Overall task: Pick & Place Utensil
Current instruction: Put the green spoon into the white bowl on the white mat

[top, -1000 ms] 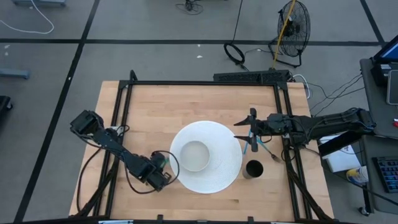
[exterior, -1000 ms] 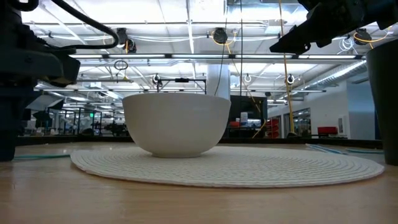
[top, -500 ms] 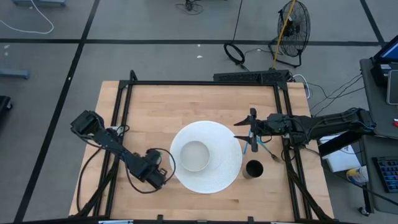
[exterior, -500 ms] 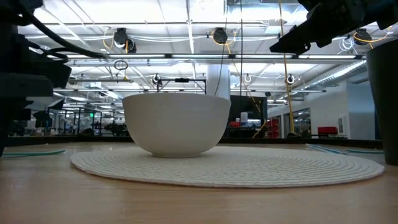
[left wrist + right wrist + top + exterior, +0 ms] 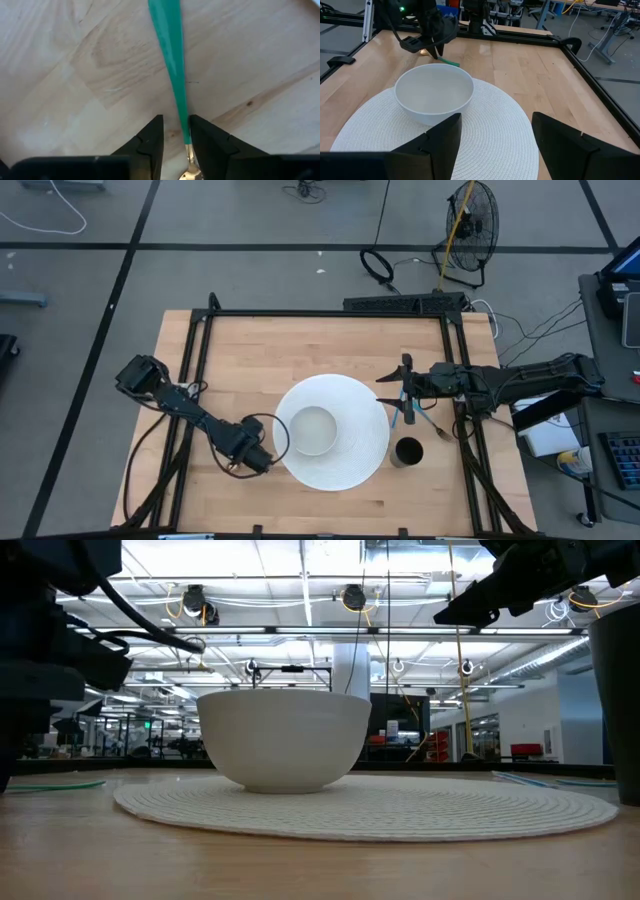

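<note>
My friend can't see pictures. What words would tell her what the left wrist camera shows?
Two dark fingers of the left gripper straddle a utensil with a green handle, which lies on the pale wooden table. The slim handle runs away from the fingers, and a bit of gold metal shows between them. The fingers stand slightly apart beside the handle.

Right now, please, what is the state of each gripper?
Left gripper: fingers partly open, astride the green-handled utensil lying on the table; a grip cannot be told.
Right gripper: open, empty, above the placemat.
</note>
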Robot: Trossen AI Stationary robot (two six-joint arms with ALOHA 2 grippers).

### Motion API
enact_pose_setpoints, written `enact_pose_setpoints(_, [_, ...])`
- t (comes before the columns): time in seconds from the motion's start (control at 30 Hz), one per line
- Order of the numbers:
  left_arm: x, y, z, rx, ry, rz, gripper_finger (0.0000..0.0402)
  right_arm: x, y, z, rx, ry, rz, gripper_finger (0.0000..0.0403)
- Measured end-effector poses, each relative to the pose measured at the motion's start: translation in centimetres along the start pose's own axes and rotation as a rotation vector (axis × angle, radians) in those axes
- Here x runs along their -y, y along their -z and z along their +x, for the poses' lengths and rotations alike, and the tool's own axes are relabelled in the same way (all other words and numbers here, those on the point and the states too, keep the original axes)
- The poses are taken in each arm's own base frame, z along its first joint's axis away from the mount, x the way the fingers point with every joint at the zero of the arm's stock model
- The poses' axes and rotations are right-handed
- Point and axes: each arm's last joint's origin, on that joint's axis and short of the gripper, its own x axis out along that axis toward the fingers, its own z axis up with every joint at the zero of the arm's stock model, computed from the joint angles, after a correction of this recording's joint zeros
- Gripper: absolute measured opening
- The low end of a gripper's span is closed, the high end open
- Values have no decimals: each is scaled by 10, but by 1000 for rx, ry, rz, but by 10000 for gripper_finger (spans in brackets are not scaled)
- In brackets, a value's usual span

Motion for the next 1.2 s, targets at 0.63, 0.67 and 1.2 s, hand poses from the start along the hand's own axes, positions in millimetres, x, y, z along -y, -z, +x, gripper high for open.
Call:
enact_pose_setpoints(0.63, [0, 16, 4, 81, 31, 36, 8, 0, 0, 0, -3, 0, 0, 238])
enact_pose_setpoints(0.67, [0, 17, 4, 85, 29, 31, 9, 0, 0, 0, -3, 0, 0, 238])
enact_pose_setpoints(1.2, [-27, 34, -22, 304, 17, -112, 2, 0, 0, 0, -1, 0, 18, 238])
